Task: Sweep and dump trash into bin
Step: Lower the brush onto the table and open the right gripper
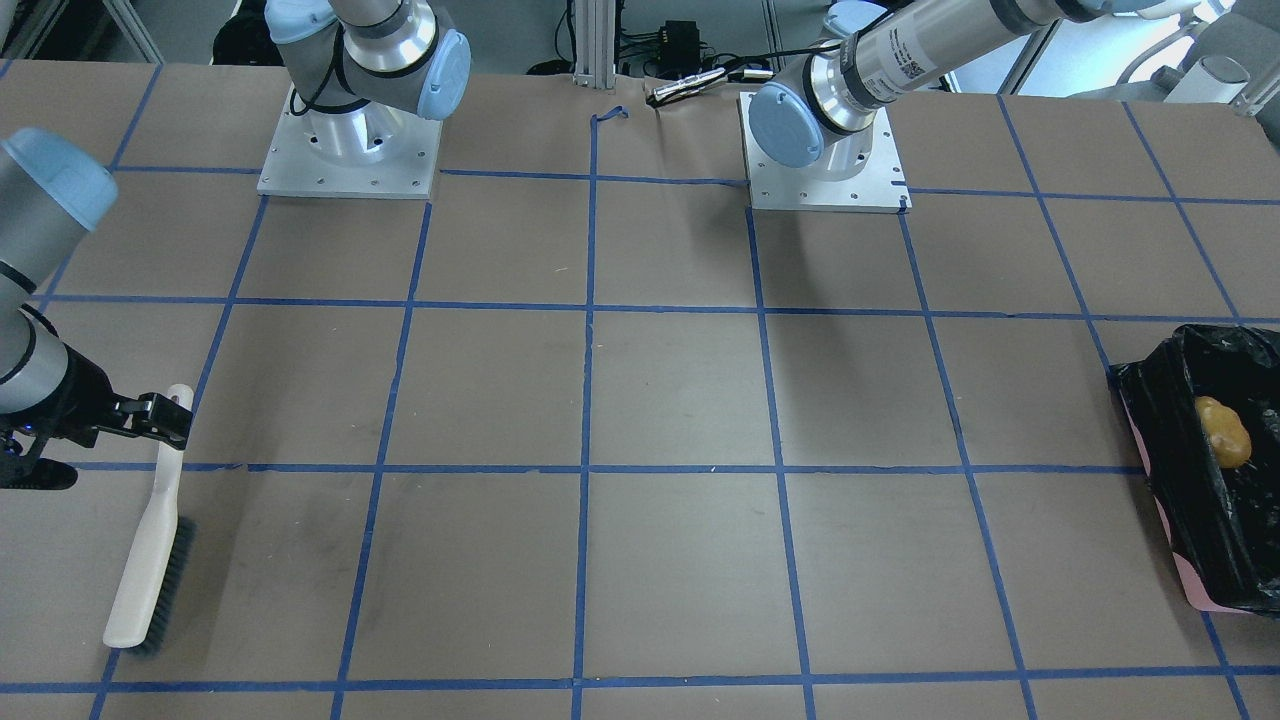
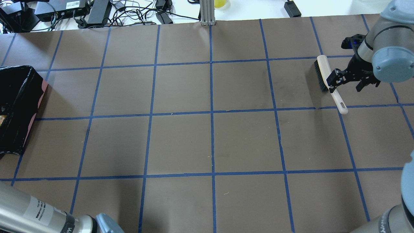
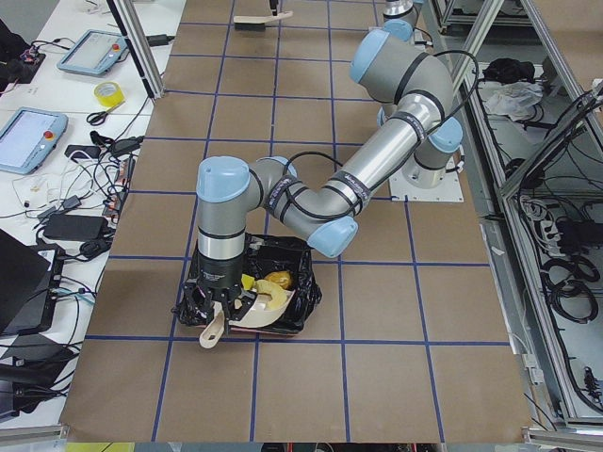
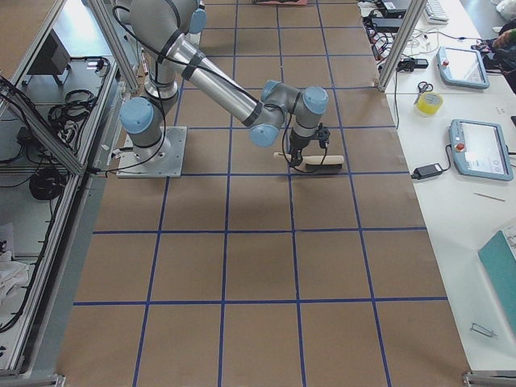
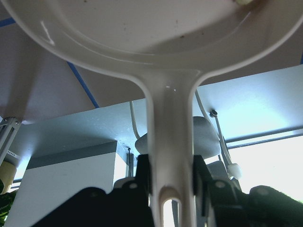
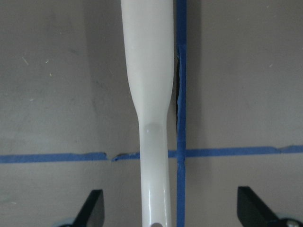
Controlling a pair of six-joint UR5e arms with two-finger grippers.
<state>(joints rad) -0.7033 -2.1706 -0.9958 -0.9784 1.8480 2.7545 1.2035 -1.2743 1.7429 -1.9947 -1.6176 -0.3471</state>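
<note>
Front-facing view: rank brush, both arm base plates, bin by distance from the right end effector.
From the right end effector:
1. brush, straddled by it, view's left edge.
2. right arm's base plate, upper left.
3. left arm's base plate, top centre-right.
4. bin, far right edge.

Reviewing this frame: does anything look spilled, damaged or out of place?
No trash shows on the table; the amber lump lies inside the bin. Only oddity: a small dark slit in the paper cover beside the blue tape, next to the brush handle, in the right wrist view.
</note>
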